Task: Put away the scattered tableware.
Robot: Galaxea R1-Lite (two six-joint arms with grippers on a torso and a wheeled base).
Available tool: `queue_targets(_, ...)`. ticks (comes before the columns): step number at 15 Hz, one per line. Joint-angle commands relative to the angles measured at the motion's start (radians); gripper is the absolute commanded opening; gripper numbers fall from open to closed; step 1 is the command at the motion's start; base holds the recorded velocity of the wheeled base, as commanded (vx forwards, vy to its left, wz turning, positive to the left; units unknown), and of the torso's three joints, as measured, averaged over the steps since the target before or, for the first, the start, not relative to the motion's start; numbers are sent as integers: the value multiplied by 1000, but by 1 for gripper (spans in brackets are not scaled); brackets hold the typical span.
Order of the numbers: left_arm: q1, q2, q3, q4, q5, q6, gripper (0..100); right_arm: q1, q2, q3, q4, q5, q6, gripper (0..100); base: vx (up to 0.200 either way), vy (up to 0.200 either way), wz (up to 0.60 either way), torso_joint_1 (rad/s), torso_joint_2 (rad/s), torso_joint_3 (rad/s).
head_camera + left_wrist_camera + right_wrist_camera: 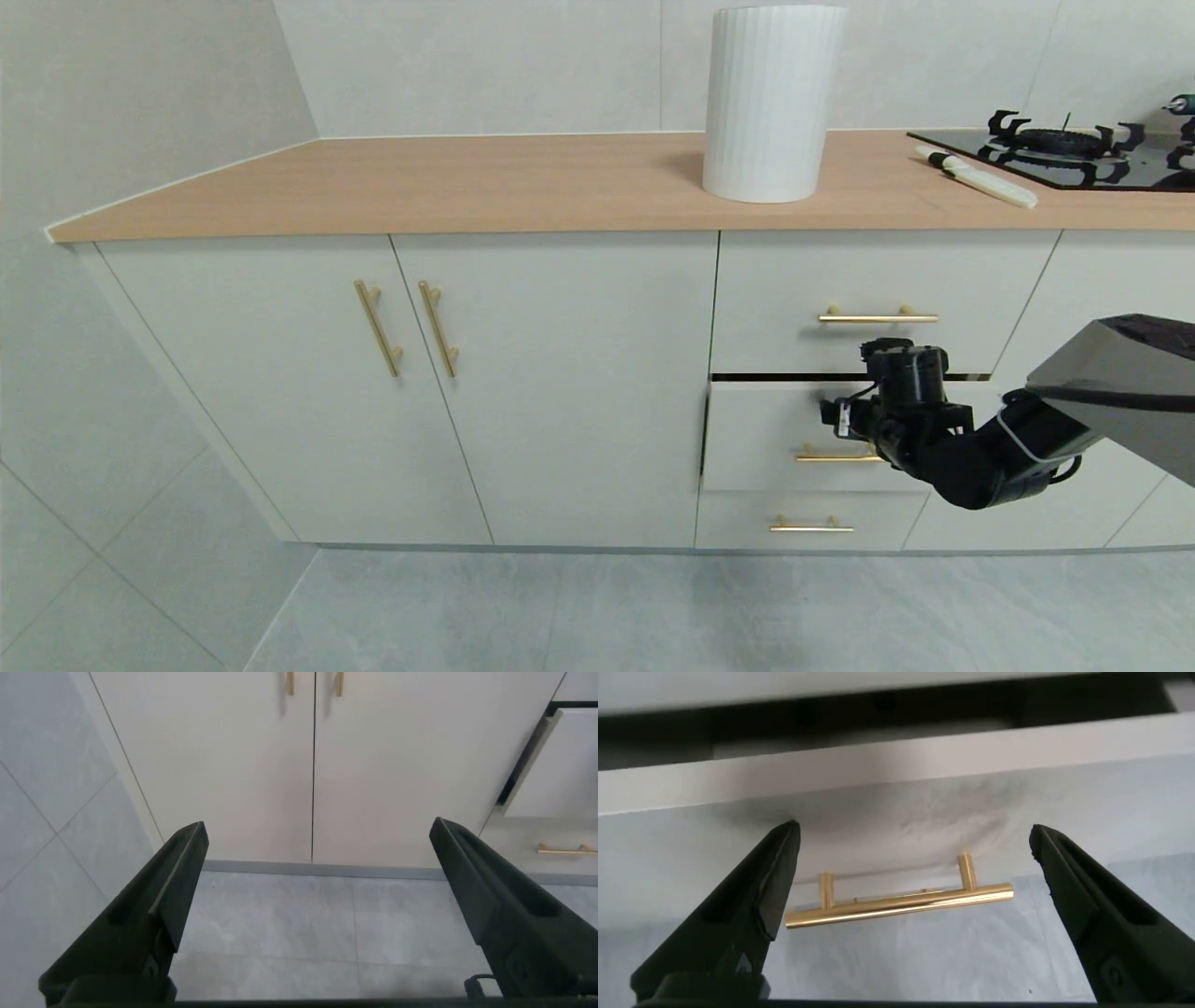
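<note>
A white knife (976,175) lies on the wooden countertop (467,182) beside the stove. Below it, the middle drawer (775,429) stands slightly ajar, with a dark gap above its front. My right gripper (845,431) is right in front of that drawer, at its gold handle (831,457). In the right wrist view the gripper (913,835) is open, its fingers to either side of the handle (901,903) and not touching it. My left gripper (318,829) is open with nothing in it, well above the floor and facing the cabinet doors (313,756).
A tall white ribbed container (770,103) stands on the counter. A black gas stove (1064,149) is at the far right. Closed drawers lie above (878,318) and below (810,528) the ajar one. Double doors with gold handles (406,327) are to the left. The grey tiled floor (597,616) is open.
</note>
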Motion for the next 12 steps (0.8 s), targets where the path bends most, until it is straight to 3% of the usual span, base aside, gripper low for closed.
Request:
queue_targets(1,0,0,0,0,0,0,100,-6,18,-11,-1,0,0,100,0,0,0,0,0,0)
queue_targets(12,0,0,0,0,0,0,100,-13,69,-111,-6,-35,69,100,0,0,0,0,0,0)
